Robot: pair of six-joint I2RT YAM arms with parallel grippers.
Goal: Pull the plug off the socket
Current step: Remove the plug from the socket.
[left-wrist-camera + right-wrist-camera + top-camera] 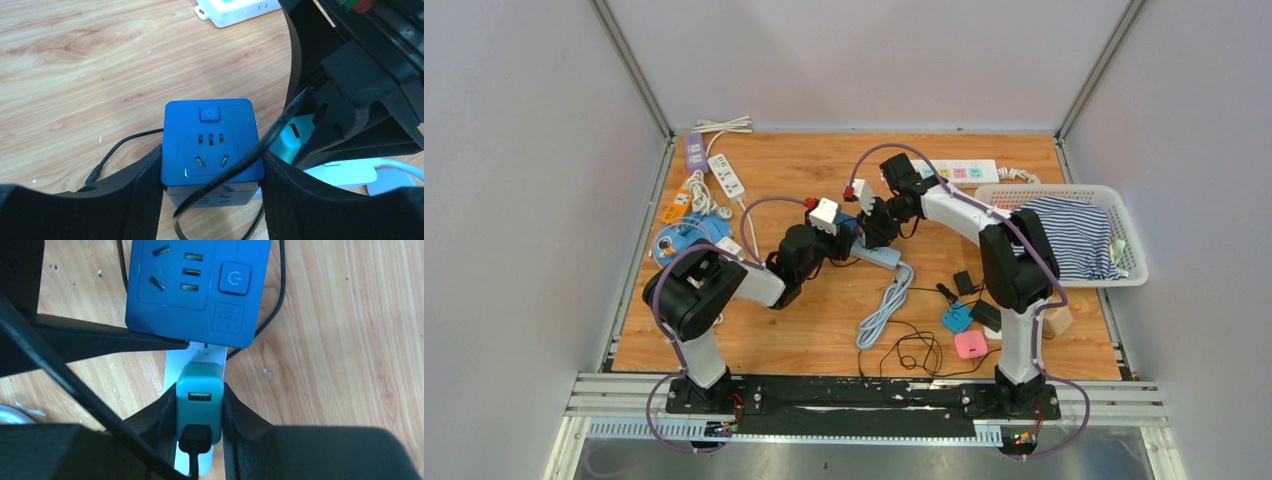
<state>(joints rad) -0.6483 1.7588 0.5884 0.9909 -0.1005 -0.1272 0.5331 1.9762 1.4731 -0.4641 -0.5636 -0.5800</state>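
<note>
Two tools meet at the middle of a wood-grain table. The left tool has its black, wedge-shaped fingers pressed against both sides of a glossy blue plastic cube socket. The cube has rounded corners, one square power button and one set of pin holes on its top face.

The right tool is clamped on the task's plug, a small teal charger plug with smooth, rounded sides. The plug has one USB port, and one black cable is pushed into it. It stands just beside the cube on a flat white power strip. Whether its pins are seated there is hidden.

One white plastic basket with slotted walls sits at the table's right edge. It holds a crumpled blue-and-white striped cloth.

Four more strips lie farther off. Three are at the far left: a purple strip, a white strip and an orange strip. The fourth is a long white strip at the far side. A pink square block lies near the right arm's base.
</note>
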